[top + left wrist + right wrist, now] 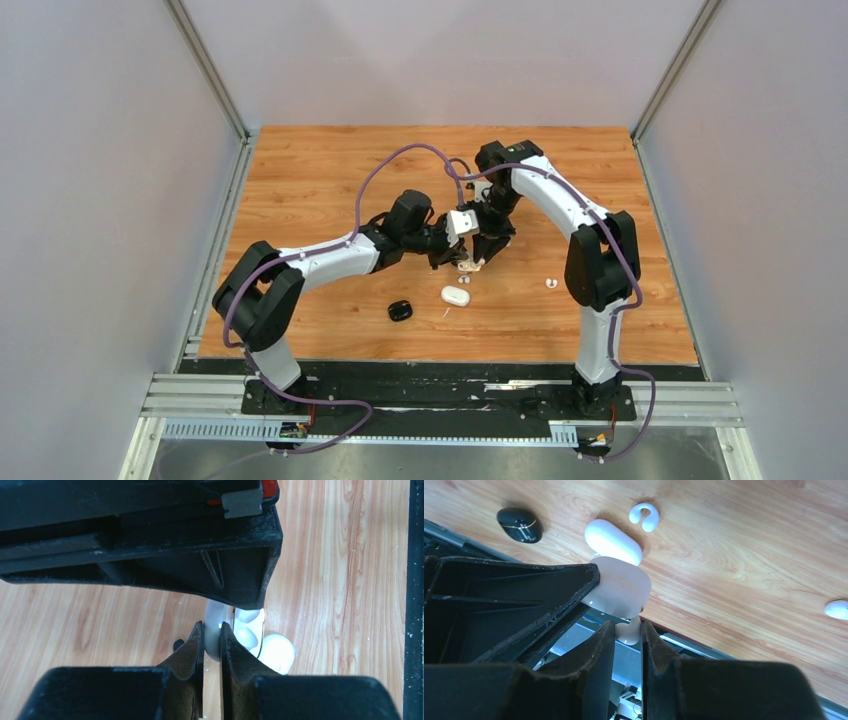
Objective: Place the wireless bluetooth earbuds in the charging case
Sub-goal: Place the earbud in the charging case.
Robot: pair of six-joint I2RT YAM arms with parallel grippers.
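Midway through the job on the wooden table (300, 180): at near left a black case (400, 311) sits shut and untouched. At centre the left gripper (212, 629) is clamped tight on the thin edge of a white charging case (621, 587), holding it clear of the table. Just right of it, the right gripper (628, 626) has its jaws drawn narrow around a small white earbud (629, 634), which is pressed up against that case. The insertion looks under way but not finished.

Below the pair lies a second, closed white case (613, 541), with a hook-shaped earbud (644, 516) just beside it. Farther right, another loose earbud (551, 283) sits well apart from everything, so at least two pieces are left to stow.

The left wrist view looks into the held case, showing pale rounded shapes inside. Whether these are seated buds or empty wells cannot be told. The right wrist view shows the pinched earbud. From overhead the two grippers partly hide both it and the case mouth.
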